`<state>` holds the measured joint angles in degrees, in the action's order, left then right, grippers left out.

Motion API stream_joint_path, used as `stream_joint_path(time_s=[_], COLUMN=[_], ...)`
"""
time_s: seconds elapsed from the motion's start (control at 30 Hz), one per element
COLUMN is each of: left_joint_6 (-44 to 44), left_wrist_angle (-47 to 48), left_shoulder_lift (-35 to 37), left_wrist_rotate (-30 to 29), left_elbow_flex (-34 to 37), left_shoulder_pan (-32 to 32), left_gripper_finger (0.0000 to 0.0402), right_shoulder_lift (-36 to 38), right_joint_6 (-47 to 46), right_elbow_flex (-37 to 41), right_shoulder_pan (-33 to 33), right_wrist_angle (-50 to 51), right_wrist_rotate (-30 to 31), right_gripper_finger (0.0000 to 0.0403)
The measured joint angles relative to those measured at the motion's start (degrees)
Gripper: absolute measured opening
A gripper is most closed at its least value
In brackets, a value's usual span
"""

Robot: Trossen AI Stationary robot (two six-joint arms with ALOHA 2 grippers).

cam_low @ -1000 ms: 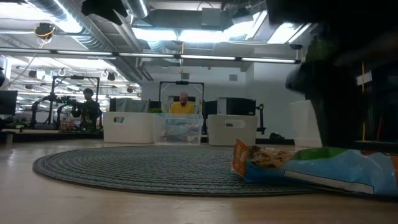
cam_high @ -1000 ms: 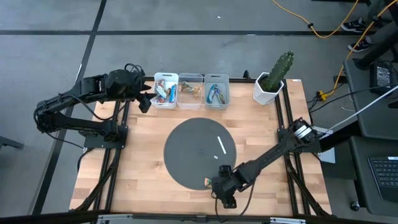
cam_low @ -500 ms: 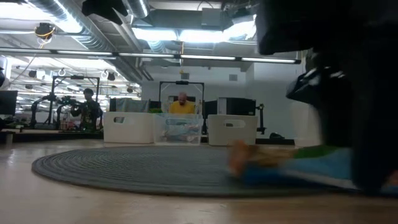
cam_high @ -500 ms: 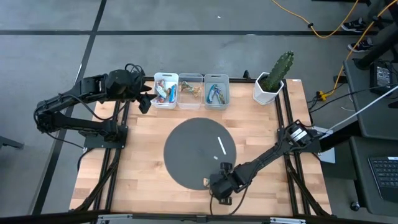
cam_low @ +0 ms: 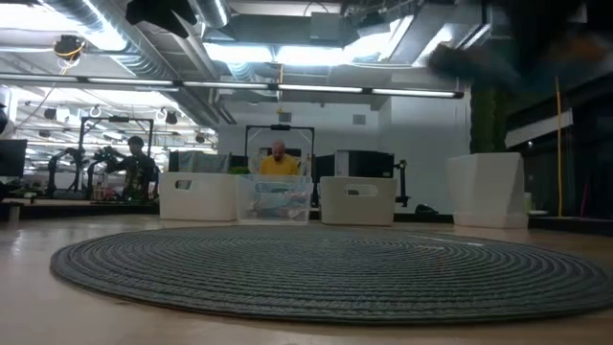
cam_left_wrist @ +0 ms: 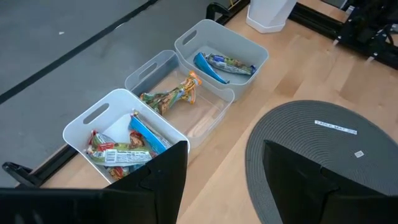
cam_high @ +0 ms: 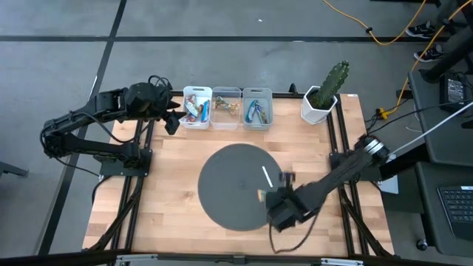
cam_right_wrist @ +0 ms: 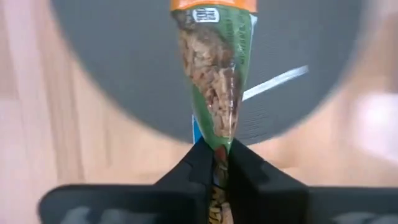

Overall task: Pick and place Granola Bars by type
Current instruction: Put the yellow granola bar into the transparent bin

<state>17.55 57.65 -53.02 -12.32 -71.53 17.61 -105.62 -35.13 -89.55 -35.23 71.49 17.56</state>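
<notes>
My right gripper [cam_right_wrist: 222,155] hovers over the near right part of the round grey mat [cam_high: 233,188], shut on a granola bar [cam_right_wrist: 214,74] with a green wrapper and an orange end. A thin white label [cam_high: 267,176] lies on the mat. My left gripper [cam_left_wrist: 224,180] waits open at the far left, beside three bins. The left white bin [cam_left_wrist: 121,137], the clear middle bin [cam_left_wrist: 177,93] and the right white bin [cam_left_wrist: 221,53] each hold bars. In the low view the bar is a blur at the upper right. My right gripper pinches one end of the granola bar [cam_right_wrist: 221,144] between its two fingers [cam_right_wrist: 202,167]. The bar runs on from the fingers along their line, its orange end [cam_right_wrist: 214,7] farthest from them. It is lifted clear above the mat.
A white pot with a cactus [cam_high: 325,96] stands at the table's far right corner. The three bins [cam_high: 226,108] line the far edge. Bare wooden table top [cam_high: 170,192] lies left of the mat. People show in the room behind the table.
My right gripper has shut on the granola bar that lay at the mat's near edge. It has risen with the bar and gone toward the far and right. The bar is lifted clear and still shows in the low view.
</notes>
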Motion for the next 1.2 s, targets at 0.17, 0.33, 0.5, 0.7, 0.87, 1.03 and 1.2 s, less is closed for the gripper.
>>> stream_joint_path(time_s=[0.17,0.33,0.5,0.7,0.87,1.03,1.2], left_joint_6=[0.2,-2.1,-5.4,-11.4,-15.2,-18.7,-18.8], left_wrist_angle=[-0.6,-5.7,-16.6,-27.9,-34.3,-40.4,-42.3], left_shoulder_lift=[0.0,0.0,-0.1,-3.0,-8.0,-12.3,-14.1], left_wrist_rotate=[2.3,6.7,10.0,13.3,17.5,18.3,20.9], left_elbow_flex=[0.0,0.0,0.0,0.0,0.0,0.0,0.0], left_shoulder_pan=[0.0,-0.2,-2.3,-6.0,-6.7,-5.8,-2.2], left_gripper_finger=[0.0198,0.0198,0.0198,0.0198,0.02,0.0229,0.0278], right_shoulder_lift=[10.2,19.2,23.4,22.9,20.4,18.0,17.5], right_joint_6=[-3.7,0.8,15.7,32.6,40.0,42.6,43.2], right_elbow_flex=[-5.3,-8.9,-9.5,-9.5,-9.5,-9.5,-9.5], right_shoulder_pan=[1.6,6.6,15.2,26.2,34.7,39.6,41.9], right_wrist_angle=[3.7,-1.1,-11.8,-27.8,-39.2,-43.9,-44.2], right_wrist_rotate=[14.3,21.8,19.6,12.3,2.1,-4.2,-4.2], right_gripper_finger=[0.0017,0.0035,0.0016,0.0029,0.0022,0.0015,0.0033])
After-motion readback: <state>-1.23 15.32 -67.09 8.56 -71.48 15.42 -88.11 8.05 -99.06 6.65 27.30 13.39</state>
